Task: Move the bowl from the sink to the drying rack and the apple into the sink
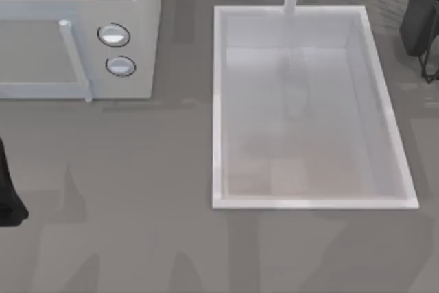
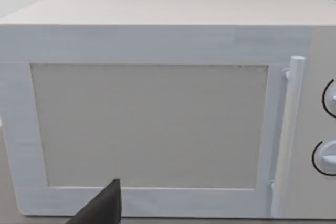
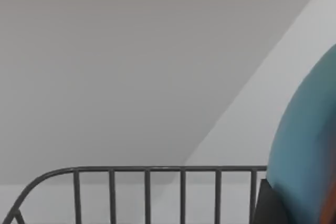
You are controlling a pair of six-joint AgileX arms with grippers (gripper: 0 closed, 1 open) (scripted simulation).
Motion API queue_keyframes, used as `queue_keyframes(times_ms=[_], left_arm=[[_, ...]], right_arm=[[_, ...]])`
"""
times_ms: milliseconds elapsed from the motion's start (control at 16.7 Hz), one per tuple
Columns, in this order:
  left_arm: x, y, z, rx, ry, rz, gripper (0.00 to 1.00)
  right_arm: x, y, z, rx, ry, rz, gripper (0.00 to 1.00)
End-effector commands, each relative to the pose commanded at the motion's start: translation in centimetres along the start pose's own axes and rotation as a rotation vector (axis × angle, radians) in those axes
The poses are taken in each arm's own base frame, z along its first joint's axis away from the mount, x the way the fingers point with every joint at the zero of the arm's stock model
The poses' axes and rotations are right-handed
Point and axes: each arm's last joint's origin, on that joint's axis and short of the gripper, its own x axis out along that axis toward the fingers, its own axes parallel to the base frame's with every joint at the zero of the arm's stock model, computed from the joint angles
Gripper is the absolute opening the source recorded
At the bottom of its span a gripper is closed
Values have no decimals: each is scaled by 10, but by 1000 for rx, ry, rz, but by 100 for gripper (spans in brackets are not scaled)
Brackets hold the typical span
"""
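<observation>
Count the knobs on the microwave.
2. Both sit on the microwave front panel, right of its door handle: upper knob and lower knob. The left wrist view cuts both off at its edge.

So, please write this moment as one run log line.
large white rectangular sink: no bowl inside | glossy blue bowl: at right gripper, above grey wire drying rack | left arm: parked, table's left edge
</observation>
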Motion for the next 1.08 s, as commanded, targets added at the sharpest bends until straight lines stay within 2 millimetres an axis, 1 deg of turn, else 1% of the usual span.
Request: queue_keyframes(times_ms=[60,840,900,1080], left_arm=[[0,0,0,0,0,0,100],[0,0,0,0,0,0,100],[0,0,0,0,0,0,100],[0,0,0,0,0,0,100]], right_arm=[[0,0,0,0,0,0,0],[0,0,0,0,0,0,98],[0,0,0,0,0,0,100],[0,0,0,0,0,0,100]])
